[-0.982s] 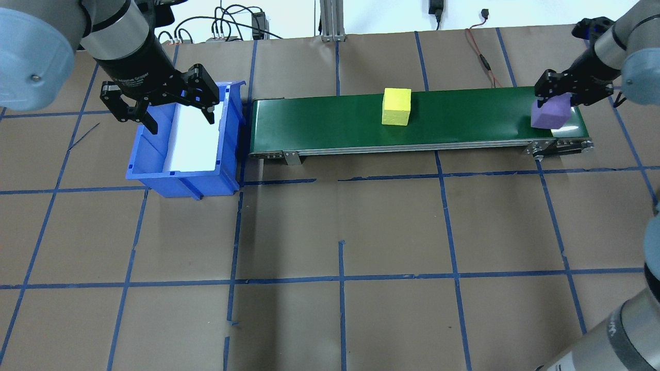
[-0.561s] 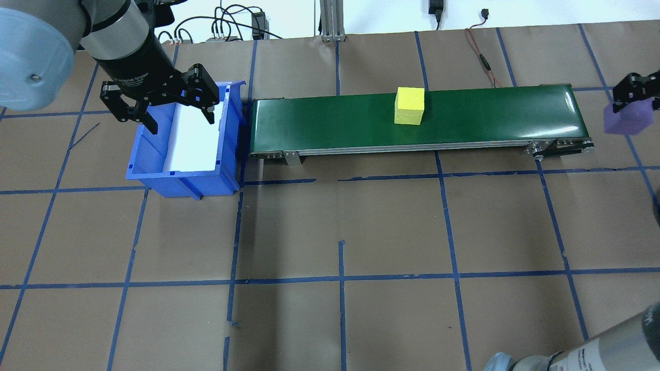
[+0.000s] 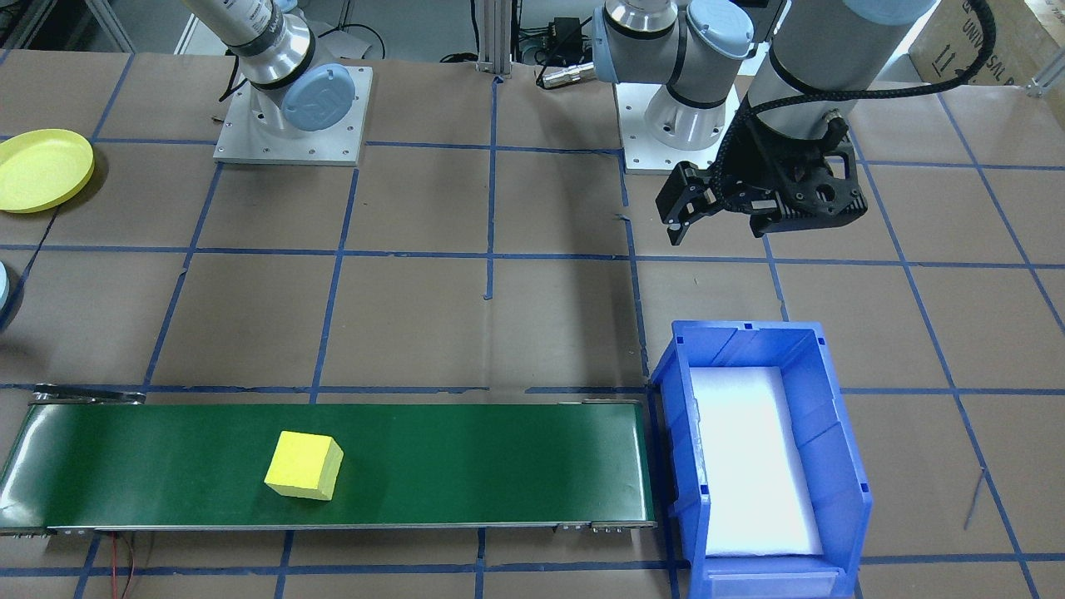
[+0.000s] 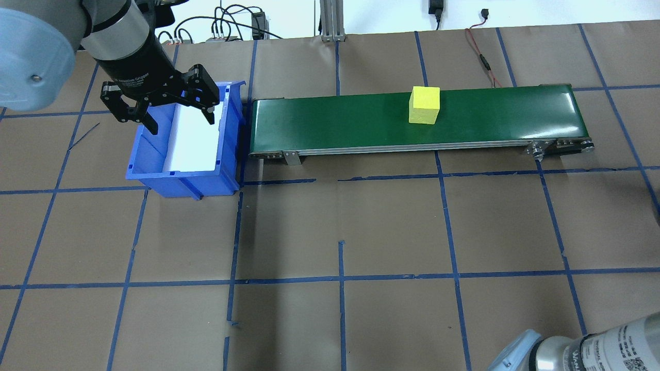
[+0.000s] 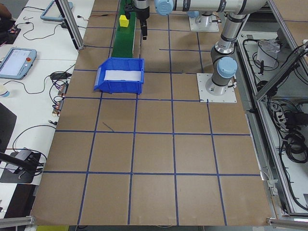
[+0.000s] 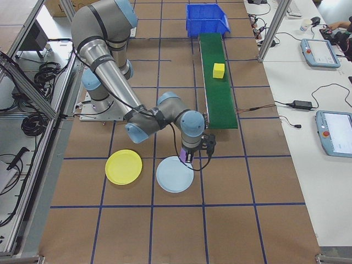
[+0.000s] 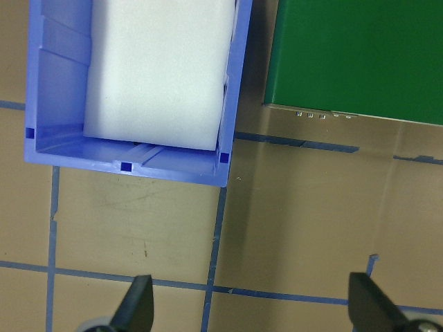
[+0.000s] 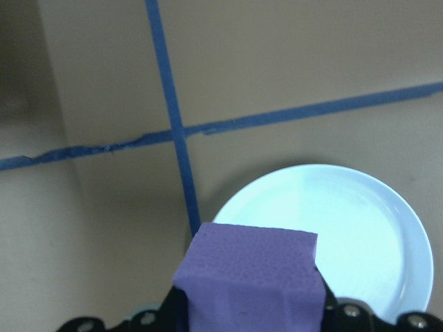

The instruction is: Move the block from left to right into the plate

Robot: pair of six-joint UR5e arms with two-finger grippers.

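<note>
My right gripper [image 6: 187, 155] is shut on a purple block [image 8: 252, 277] and holds it above the near rim of a light blue plate [image 8: 346, 228]. The yellow plate [image 6: 124, 166] lies just beside that one on the table and also shows in the front-facing view [image 3: 42, 170]; nothing lies in it. A yellow block [image 4: 424, 105] sits on the green conveyor belt [image 4: 335, 123], right of its middle. My left gripper [image 4: 160, 105] hangs open with nothing in it above the bare table in front of the blue bin [image 4: 149, 175].
The blue bin holds only a white foam pad [image 7: 159, 69] and stands against the belt's left end. A red cable [image 4: 482, 56] lies behind the belt. Both arm bases [image 3: 291, 116] stand on the brown, blue-taped table.
My right gripper lifted the purple block off the belt's right end and carried it out of the overhead view. The yellow block rode rightward along the belt. The left gripper stayed put.
</note>
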